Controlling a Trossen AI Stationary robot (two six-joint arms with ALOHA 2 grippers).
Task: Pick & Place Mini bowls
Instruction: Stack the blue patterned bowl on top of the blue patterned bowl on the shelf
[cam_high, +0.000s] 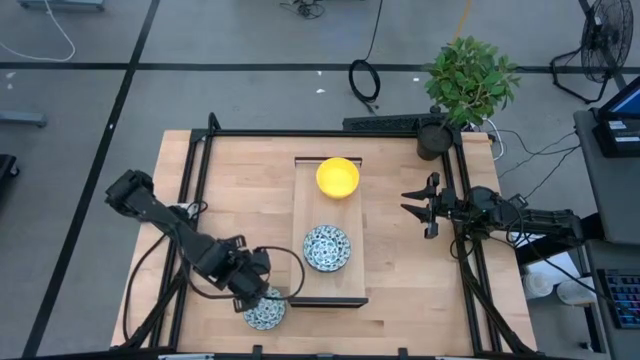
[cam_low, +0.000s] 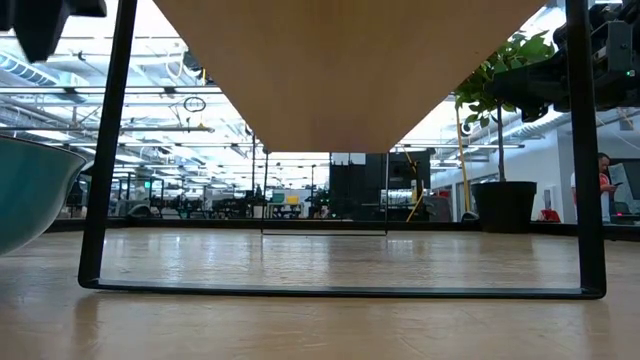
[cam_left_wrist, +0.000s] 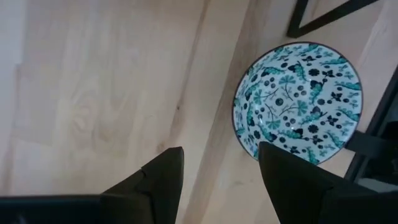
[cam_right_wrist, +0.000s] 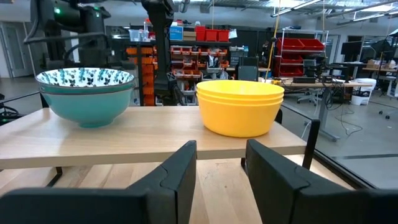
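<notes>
Overhead view straight down, low view level under tray (cam_high: 328, 290), wrist views close, sharing patterned bowls (cam_left_wrist: 297, 102)

- Left arm (cam_high: 185, 240): dark segmented links, blocky joint housings, with black cables looping beside the wrist.
- Right arm (cam_high: 510, 215): dark, slimmer links with cabling trailing behind the jaws.
- Fingers (cam_left_wrist: 155, 183): matte black, wedge-shaped, flat inner faces.

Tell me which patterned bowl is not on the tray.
The patterned bowl beneath the left gripper, on bare table; the other patterned stack sits on the tray.
</notes>
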